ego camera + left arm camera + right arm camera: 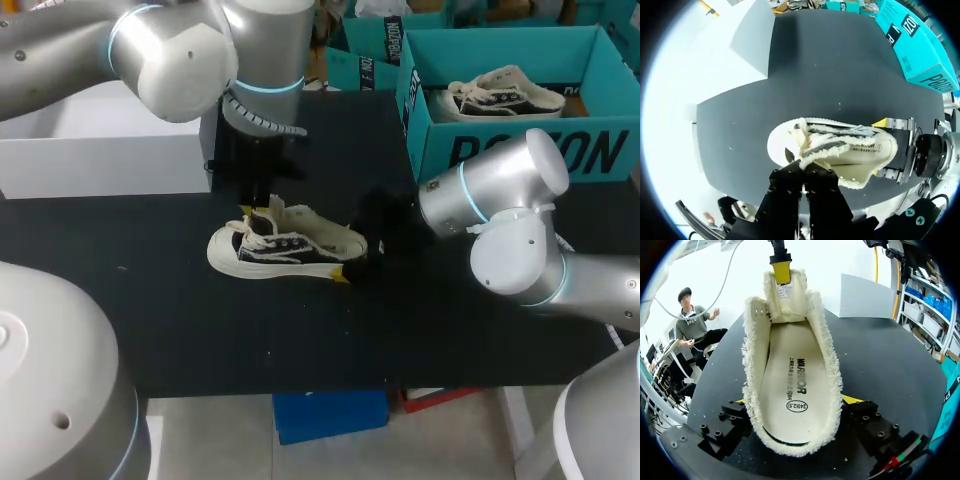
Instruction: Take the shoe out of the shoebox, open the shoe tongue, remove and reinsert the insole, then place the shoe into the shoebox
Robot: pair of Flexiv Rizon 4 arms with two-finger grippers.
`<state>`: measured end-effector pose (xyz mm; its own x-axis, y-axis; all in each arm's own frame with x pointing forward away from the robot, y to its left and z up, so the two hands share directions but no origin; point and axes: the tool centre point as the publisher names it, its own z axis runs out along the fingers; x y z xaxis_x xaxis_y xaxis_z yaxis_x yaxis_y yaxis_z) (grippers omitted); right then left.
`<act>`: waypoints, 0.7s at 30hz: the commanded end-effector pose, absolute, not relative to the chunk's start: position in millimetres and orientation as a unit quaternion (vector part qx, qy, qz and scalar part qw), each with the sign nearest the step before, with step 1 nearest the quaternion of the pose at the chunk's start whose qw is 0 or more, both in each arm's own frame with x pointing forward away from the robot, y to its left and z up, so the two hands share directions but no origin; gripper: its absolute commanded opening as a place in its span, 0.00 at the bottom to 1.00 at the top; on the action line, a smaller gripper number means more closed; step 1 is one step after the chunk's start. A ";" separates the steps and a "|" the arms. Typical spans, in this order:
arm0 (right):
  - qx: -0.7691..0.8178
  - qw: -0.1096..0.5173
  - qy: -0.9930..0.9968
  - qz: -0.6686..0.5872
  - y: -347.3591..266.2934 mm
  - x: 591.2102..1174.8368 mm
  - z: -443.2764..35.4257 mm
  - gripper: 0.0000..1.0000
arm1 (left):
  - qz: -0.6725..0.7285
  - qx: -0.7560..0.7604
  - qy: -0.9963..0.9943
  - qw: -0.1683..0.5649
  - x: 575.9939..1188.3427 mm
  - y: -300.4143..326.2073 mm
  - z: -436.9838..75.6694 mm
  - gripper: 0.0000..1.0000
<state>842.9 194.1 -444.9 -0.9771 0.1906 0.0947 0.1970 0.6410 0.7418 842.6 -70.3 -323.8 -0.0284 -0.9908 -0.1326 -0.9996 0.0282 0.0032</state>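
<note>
The right gripper (792, 402) is clamped on the heel of one shoe (290, 245), a yellow-tipped finger on each side, and the single insole (792, 385) lies flat inside it. At the other end the left gripper (803, 176) has its fingers pinched together on the tongue (785, 295), holding it up and away from the opening. That shoe sits on its sole on the black table (200, 320), well apart from the open teal shoebox (500, 150), where a second shoe (500, 95) lies.

Bright even light, faint soft shadows
</note>
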 end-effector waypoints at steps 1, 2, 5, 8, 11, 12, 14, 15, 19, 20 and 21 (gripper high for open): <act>-0.108 0.003 -0.906 -0.408 196.7 843.9 -446.7 0.00 | 0.023 -0.698 0.715 0.027 843.5 -60.1 -320.1 0.00; -0.108 0.003 -0.906 -0.408 196.7 843.9 -446.7 0.00 | 0.020 -0.699 0.714 0.028 844.2 -59.7 -318.3 0.00; -0.108 0.003 -0.906 -0.408 196.7 843.9 -446.7 0.00 | 0.014 -0.701 0.713 0.027 845.5 -59.2 -314.7 0.00; -0.108 0.003 -0.906 -0.408 196.7 843.9 -446.7 0.00 | 0.008 -0.703 0.711 0.027 846.3 -58.7 -312.3 0.00; -0.108 0.003 -0.906 -0.408 196.7 843.9 -446.7 0.00 | 0.005 -0.704 0.710 0.025 846.7 -57.1 -310.8 0.00; -0.108 0.003 -0.906 -0.408 196.7 843.9 -446.7 0.00 | 0.004 -0.705 0.709 0.025 846.6 -56.6 -310.8 0.00; -0.108 0.003 -0.906 -0.408 196.7 843.9 -446.7 0.00 | 0.004 -0.705 0.709 0.022 845.5 -54.5 -313.3 0.00; -0.108 0.003 -0.906 -0.408 196.7 843.9 -446.7 0.00 | 0.005 -0.705 0.709 0.020 844.7 -53.7 -315.9 0.00; -0.108 0.003 -0.906 -0.408 196.7 843.9 -446.7 0.00 | 0.005 -0.706 0.709 0.003 841.8 -48.5 -327.1 0.00; -0.108 0.003 -0.906 -0.408 196.7 843.9 -446.7 0.00 | 0.004 -0.706 0.708 -0.003 841.1 -46.6 -330.0 0.00; -0.108 0.003 -0.906 -0.408 196.7 843.9 -446.7 0.00 | 0.004 -0.707 0.707 -0.008 840.4 -44.6 -332.6 0.00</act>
